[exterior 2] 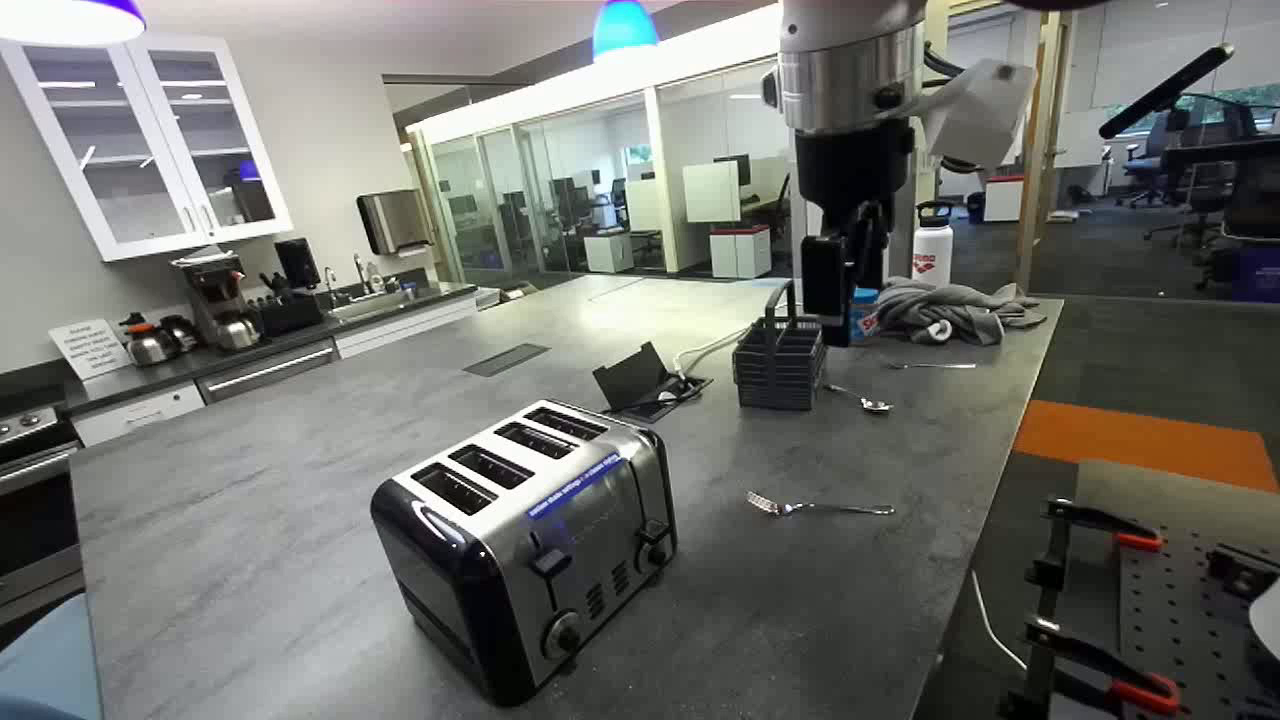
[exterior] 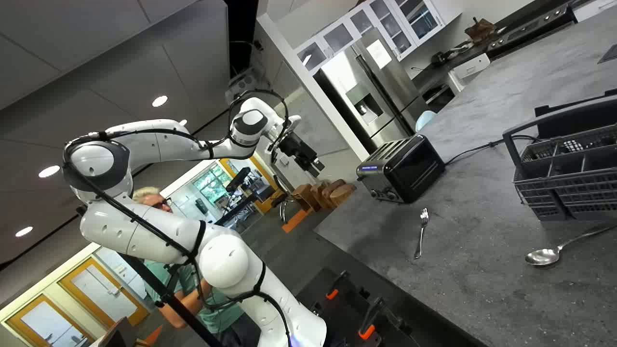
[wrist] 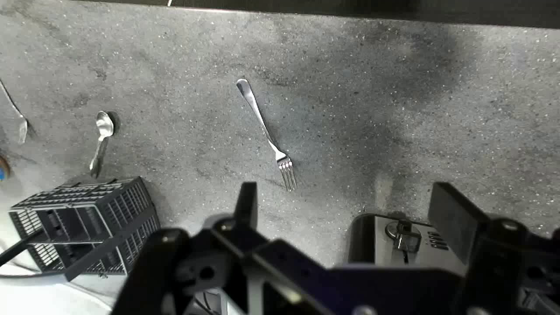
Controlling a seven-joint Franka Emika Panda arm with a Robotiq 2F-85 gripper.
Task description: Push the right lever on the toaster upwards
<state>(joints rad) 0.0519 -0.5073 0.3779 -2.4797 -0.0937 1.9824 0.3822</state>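
Note:
The toaster [exterior: 418, 168] stands on the grey countertop [exterior 2: 300, 520], with a black end and silvery front. In an exterior view its right lever [exterior 2: 653, 531] sits low, close above its dial, while the left lever [exterior 2: 550, 563] sits higher above its own dial. The wrist view shows part of the toaster [wrist: 380, 249] with the right lever [wrist: 407, 240] over its dial; the rest is hidden behind the gripper. My gripper [wrist: 345, 188] is open and empty, its fingers wide apart. In both exterior views the gripper [exterior: 314, 166] [exterior 2: 842, 290] hangs above the countertop, apart from the toaster.
A fork [exterior 2: 800, 507] lies near the toaster. A dark cutlery basket [exterior 2: 780, 368], a spoon [exterior 2: 876, 406] and another fork [exterior 2: 935, 366] lie farther along the counter. A pop-up outlet [exterior 2: 640, 380] with cords is behind the toaster. A person [exterior: 181, 289] stands behind the arm.

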